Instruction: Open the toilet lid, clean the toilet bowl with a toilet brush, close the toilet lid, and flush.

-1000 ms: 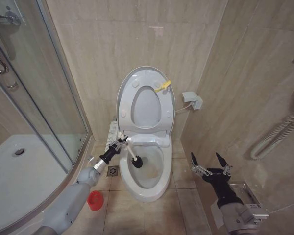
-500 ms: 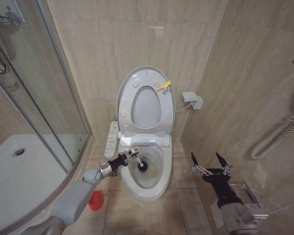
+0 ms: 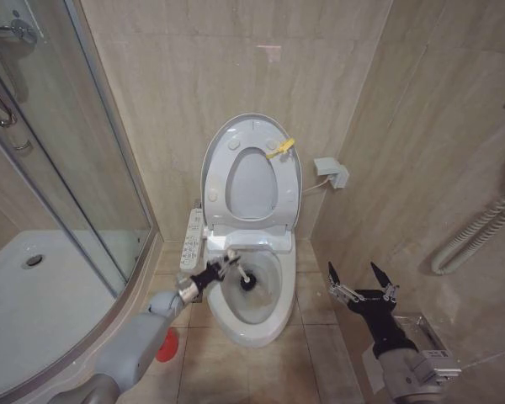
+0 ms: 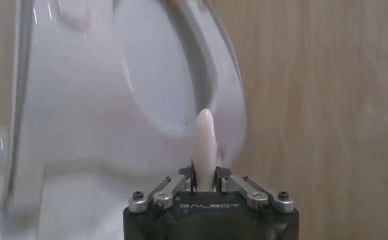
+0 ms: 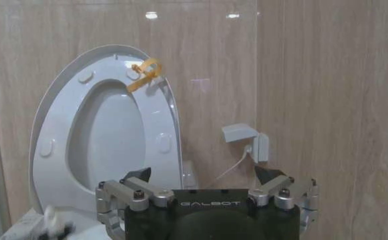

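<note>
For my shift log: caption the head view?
Left gripper scrubs toilet bowl with toilet brush; lid up.

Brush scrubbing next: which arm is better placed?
Left. The left gripper grips the brush, head in the bowl. The right gripper hangs open beside the toilet.
</note>
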